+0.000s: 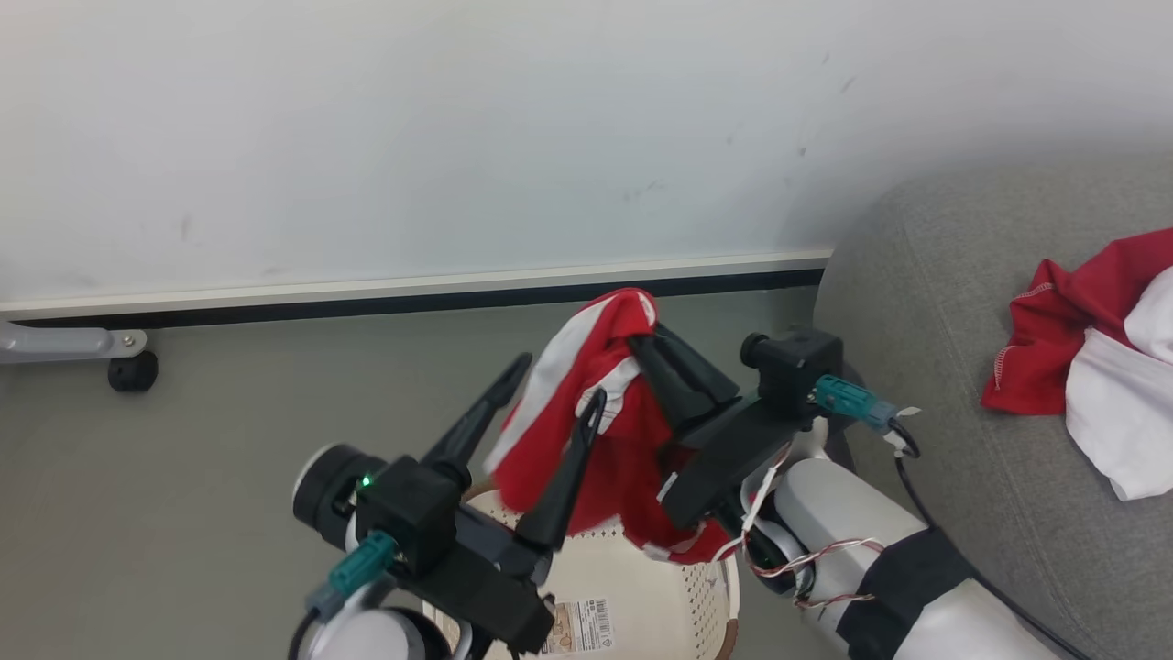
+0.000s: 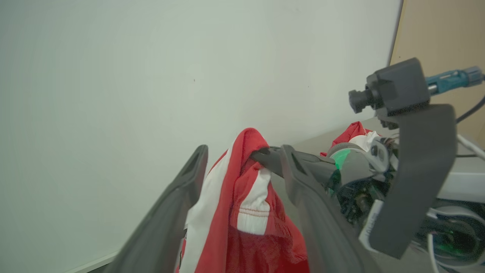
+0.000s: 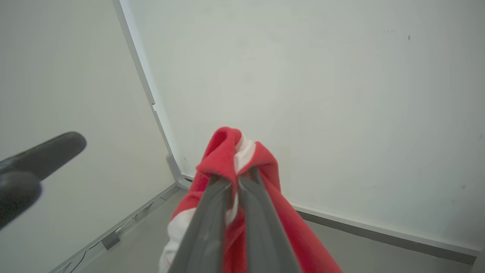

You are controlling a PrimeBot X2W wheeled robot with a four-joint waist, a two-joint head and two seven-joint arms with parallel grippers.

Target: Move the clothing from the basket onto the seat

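Observation:
A red garment with white stripes hangs above the cream basket. My right gripper is shut on its top fold, and in the right wrist view the right gripper has cloth bunched over its tips. My left gripper stands open just left of it, its fingers either side of the hanging garment without pinching it. More red and white clothing lies on the grey seat at the right. The basket's inside is partly hidden by my left gripper and the garment.
A white wall with a pale baseboard runs behind the grey floor. A grey frame leg with a black caster stands at the far left. The label sticker shows on the basket's bottom. The seat's rounded edge is close to my right forearm.

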